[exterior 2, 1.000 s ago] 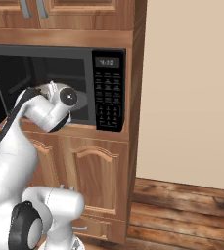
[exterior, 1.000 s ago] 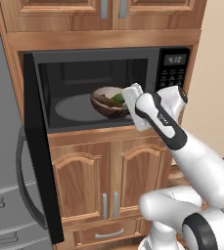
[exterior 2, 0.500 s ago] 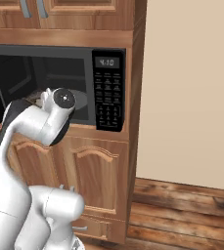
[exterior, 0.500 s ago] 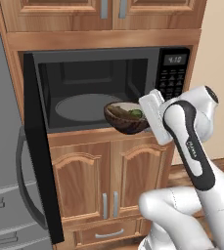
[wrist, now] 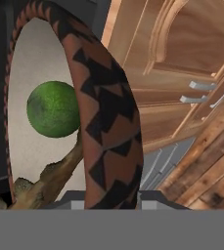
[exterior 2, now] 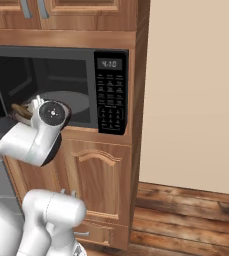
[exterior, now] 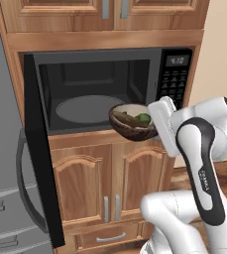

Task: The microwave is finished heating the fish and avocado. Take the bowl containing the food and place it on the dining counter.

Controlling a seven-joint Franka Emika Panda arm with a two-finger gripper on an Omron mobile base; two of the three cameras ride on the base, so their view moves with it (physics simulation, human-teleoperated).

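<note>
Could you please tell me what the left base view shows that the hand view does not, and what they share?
Left base view alone: the open microwave with its round plate, its keypad, the grey refrigerator, and the pincer shut on the bowl's rim. Hand view alone: the bowl's dark zigzag outer pattern close up and the wooden floor. Both: the bowl, avocado, fish and wooden cabinet doors.

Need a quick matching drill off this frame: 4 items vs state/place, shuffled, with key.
Items:
1. microwave door
2. bowl
3. avocado
4. gripper

States:
A. inside the bowl, beside the fish
B. swung open to the left
C. shut on the bowl's rim
D. held in the air in front of the microwave opening

Pairs: 1-B, 2-D, 3-A, 4-C
</note>
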